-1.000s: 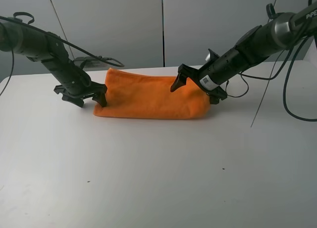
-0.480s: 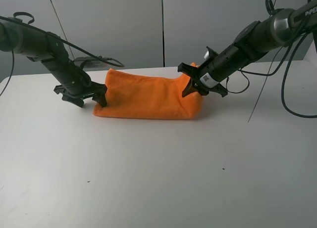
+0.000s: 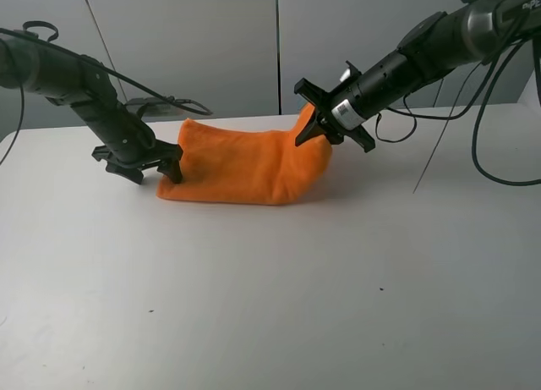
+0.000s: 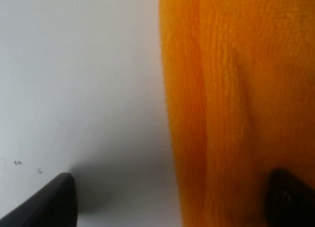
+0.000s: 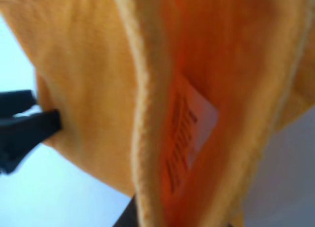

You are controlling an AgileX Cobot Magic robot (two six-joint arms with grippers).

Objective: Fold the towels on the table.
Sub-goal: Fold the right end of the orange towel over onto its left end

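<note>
Right gripper [image 3: 311,119] is clenched on the right end of the one orange towel [image 3: 241,166], holding that end up off the table [image 3: 270,305]. A second ago its jaws stood apart over that end, which lay flat farther right. Lengthwise the towel runs left to right along the table's far side. Left gripper [image 3: 155,172], the second of two, stays spread at the towel's left end. One white label [image 5: 189,133] shows.

Orange towel [image 3: 245,166] lies as a long strip near far edge of table [image 3: 270,305], approx mid-width. R gripper [image 3: 311,123] pinches towel's R end, holding it up off the surface. L gripper [image 3: 150,170] sits low at towel's L end, jaws spread.
</note>
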